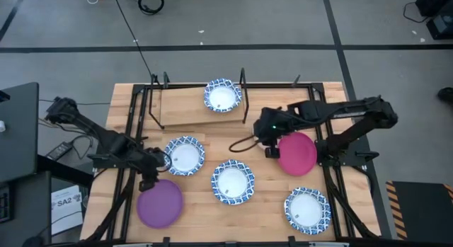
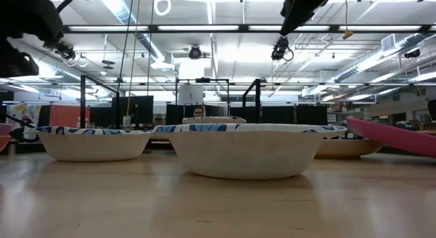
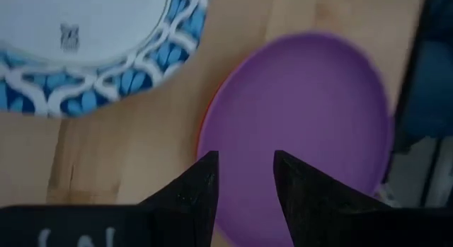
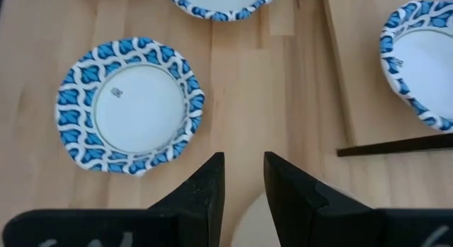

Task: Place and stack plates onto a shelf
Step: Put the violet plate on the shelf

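The shelf (image 1: 184, 109) stands at the table's far side with one blue-rimmed plate (image 1: 222, 96) resting on its plank. Three more blue-rimmed plates (image 1: 185, 156) (image 1: 232, 182) (image 1: 307, 210) lie on the table. A purple plate (image 3: 304, 127) lies at the near left on an orange one, of which only an edge (image 3: 205, 116) shows. My left gripper (image 3: 246, 169) hangs open over the purple plate's rim. My right gripper (image 1: 271, 151) is partly open, high up near the left rim of a magenta plate (image 1: 299, 153), right of centre. My right gripper holds nothing. The fingers slant down from the right. In the low view the magenta plate (image 2: 395, 137) is tilted.
Black frame rails (image 1: 134, 134) run along both sides of the table, and the shelf's upright posts (image 1: 244, 81) stand beside the plate on it. In the low view the blue-rimmed plates (image 2: 245, 153) stand close in front. Bare wood lies between the shelf and the middle plates.
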Robot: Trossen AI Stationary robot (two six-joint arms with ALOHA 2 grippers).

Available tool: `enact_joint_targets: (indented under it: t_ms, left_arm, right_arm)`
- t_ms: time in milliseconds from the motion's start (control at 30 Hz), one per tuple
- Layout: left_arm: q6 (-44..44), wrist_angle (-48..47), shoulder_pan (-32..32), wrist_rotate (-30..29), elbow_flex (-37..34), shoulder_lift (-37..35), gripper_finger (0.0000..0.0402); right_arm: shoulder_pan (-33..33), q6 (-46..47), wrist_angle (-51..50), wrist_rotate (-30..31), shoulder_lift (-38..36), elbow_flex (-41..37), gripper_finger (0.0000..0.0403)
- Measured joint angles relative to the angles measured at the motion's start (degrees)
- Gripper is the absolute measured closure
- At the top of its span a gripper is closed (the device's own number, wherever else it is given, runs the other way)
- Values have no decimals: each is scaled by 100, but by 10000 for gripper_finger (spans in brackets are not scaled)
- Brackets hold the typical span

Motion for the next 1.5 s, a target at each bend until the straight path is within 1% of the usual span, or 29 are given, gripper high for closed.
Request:
enact_joint_targets:
  t_ms: [133,267,500,900,1067,1500]
  left_arm:
    - [-61,-18,-117,-76,0,326,260]
    - [-61,-31,-144,-174,0,677,260]
    - [-70,-28,-144,-219,0,1243,260]
    - [-73,200,-144,-219,0,1872,260]
    - [-72,233,-144,-219,0,2024,260]
    - [-71,227,-144,-184,0,2026,260]
  right_arm:
    - [99,99,425,0,-251,-442,298]
    - [171,101,695,-2,-317,-675,298]
    - [209,101,779,-9,-266,-716,298]
    - [209,81,945,-17,-255,-716,298]
    - [209,81,945,-17,-255,-716,298]
    - [209,81,945,-19,-253,-716,298]
